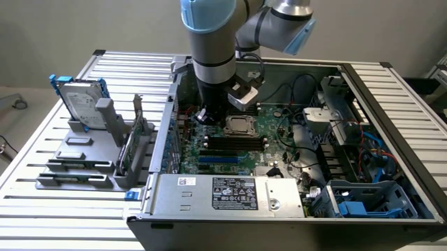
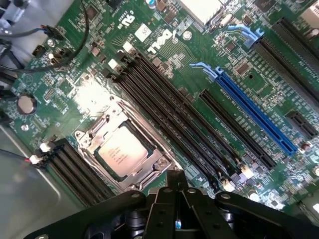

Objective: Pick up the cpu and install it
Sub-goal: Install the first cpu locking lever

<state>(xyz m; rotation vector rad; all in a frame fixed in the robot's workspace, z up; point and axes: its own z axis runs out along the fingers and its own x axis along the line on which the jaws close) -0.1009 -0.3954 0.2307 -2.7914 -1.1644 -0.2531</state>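
The slatted metal bench carries an open computer case lying on its side, with the green motherboard exposed inside. The robot arm reaches down into the case from above, near the case wall on the exterior view's left. On the bench, toward the exterior view's left, a grey holder rack stands with a hard drive with blue rails upright in it.

Inside the case, the power supply with its label sits along the near edge, and a blue plastic drive cage fills the near corner on the exterior view's right. Black cables loop across the board beside a white-topped part. Long black memory slots and a blue expansion slot run just beside the socket.

The cpu already lies flat in the metal-framed socket, its dull silver top facing up, framed on all sides. The gripper hangs just beside the socket with its fingers together and nothing between them.

The cpu looks light, stiff and thin, with a smooth lid that would likely be slippery; the underside is probably delicate, so the outer edges seem the only safe place to take hold. The socket frame closely rings those edges, and the memory slots crowd one side, leaving little room for fingers.
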